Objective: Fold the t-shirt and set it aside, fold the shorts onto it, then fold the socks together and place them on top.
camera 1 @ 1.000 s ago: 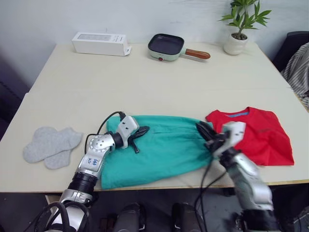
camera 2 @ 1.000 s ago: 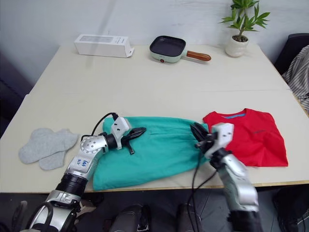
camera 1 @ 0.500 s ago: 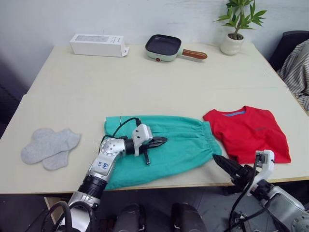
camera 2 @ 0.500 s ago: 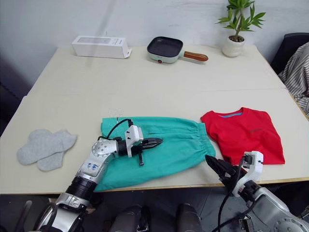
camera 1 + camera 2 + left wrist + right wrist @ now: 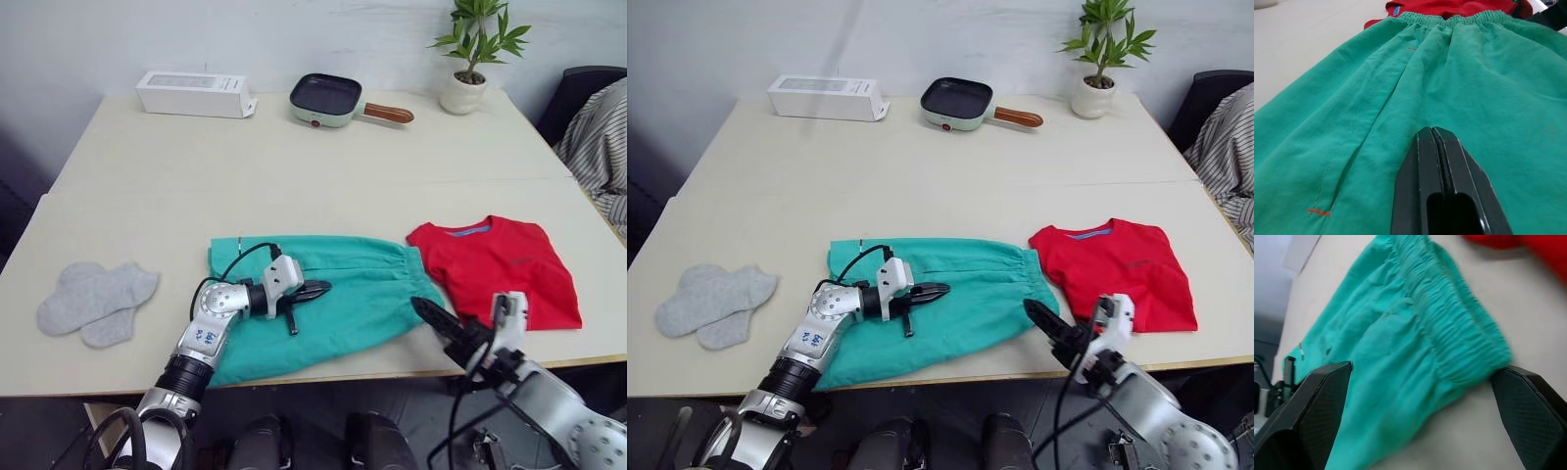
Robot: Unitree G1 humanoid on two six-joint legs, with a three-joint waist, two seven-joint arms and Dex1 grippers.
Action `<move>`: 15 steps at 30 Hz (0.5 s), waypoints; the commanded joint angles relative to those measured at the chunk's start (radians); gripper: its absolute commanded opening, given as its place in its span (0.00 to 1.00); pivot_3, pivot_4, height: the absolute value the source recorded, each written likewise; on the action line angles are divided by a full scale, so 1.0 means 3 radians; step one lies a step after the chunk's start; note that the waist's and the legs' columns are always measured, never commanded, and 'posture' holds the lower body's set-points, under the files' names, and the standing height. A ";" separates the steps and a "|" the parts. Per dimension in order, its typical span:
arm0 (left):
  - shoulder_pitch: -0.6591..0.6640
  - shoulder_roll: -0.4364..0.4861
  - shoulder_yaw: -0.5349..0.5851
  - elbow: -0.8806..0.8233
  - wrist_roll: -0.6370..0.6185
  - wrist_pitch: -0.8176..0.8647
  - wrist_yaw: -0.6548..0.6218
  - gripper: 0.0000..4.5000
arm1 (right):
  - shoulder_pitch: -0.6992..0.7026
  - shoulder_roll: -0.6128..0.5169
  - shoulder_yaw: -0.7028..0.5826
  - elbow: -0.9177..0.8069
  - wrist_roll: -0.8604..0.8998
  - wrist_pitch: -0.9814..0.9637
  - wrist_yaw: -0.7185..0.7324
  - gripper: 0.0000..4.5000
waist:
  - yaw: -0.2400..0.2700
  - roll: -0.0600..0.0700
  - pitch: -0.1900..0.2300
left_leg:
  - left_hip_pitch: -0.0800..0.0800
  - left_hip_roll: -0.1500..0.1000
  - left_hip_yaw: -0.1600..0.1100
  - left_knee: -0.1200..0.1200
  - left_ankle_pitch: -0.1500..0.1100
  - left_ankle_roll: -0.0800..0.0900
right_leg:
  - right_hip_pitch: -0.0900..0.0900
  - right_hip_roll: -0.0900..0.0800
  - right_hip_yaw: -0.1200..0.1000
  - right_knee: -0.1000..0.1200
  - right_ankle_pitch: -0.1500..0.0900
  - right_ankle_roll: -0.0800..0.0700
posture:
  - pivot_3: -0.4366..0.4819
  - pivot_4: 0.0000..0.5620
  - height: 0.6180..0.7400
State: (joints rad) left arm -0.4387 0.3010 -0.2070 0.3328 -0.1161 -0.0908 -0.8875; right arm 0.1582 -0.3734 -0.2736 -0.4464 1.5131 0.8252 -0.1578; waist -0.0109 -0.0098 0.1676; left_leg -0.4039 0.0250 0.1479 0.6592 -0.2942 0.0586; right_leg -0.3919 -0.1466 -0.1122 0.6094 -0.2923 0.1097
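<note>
The teal-green shorts lie flat at the table's front centre, elastic waistband toward the right. Just right of them rests the folded red t-shirt, blue neckband showing. At the far left lie the grey socks, overlapping. My left gripper is shut, its joined fingertips lying on the middle of the shorts with no fabric pinched. My right gripper hangs open at the front edge, off the waistband's near corner, fingers spread wide and holding nothing.
Along the back of the table stand a white box, a small green pan with a wooden handle and a potted plant. Striped cloth hangs beyond the right edge.
My right gripper let go of the shorts' waistband, opened wide and drew back to the front edge. The left gripper slid right along the shorts. The camera has shifted a little.
</note>
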 commanded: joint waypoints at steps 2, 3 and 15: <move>0.0041 -0.0003 -0.0060 0.0091 0.0061 0.0045 -0.0023 0.00 | -0.0186 0.0192 0.0326 0.0220 0.0035 0.0063 -0.0142 0.99 | 0.0004 0.0007 -0.0004 | 0.0000 0.0001 0.0000 0.0000 0.0000 -0.0001 | -0.0001 0.0000 -0.0001 0.0000 0.0000 -0.0001 | 0.48 0.27 1.00; 0.0040 0.0005 -0.0055 0.0089 0.0058 0.0045 -0.0033 0.00 | -0.0231 0.0219 0.0339 0.0263 -0.0022 0.0045 -0.0147 0.99 | 0.0005 0.0007 -0.0005 | -0.0001 0.0000 0.0000 -0.0001 0.0000 -0.0001 | -0.0001 -0.0001 -0.0001 0.0000 0.0000 -0.0001 | 0.48 0.27 1.00; -0.0061 0.0082 0.0203 -0.0324 -0.0439 0.0630 -0.0280 0.00 | -0.0288 0.0587 0.0266 0.0319 -0.1569 -0.1042 0.0369 0.47 | 0.0040 0.0017 0.0002 | -0.0007 -0.0002 -0.0001 -0.0001 -0.0001 -0.0002 | -0.0006 -0.0002 -0.0006 -0.0001 0.0001 -0.0001 | 0.48 0.27 1.00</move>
State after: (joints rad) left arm -0.4432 0.3172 -0.1692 0.2827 -0.2105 0.0626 -0.9610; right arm 0.0561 -0.1963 -0.1556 -0.3499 1.0965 0.5610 -0.0558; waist 0.0012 -0.0048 0.1681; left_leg -0.4068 0.0240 0.1475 0.6588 -0.2943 0.0577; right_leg -0.3942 -0.1477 -0.1141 0.6092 -0.2920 0.1098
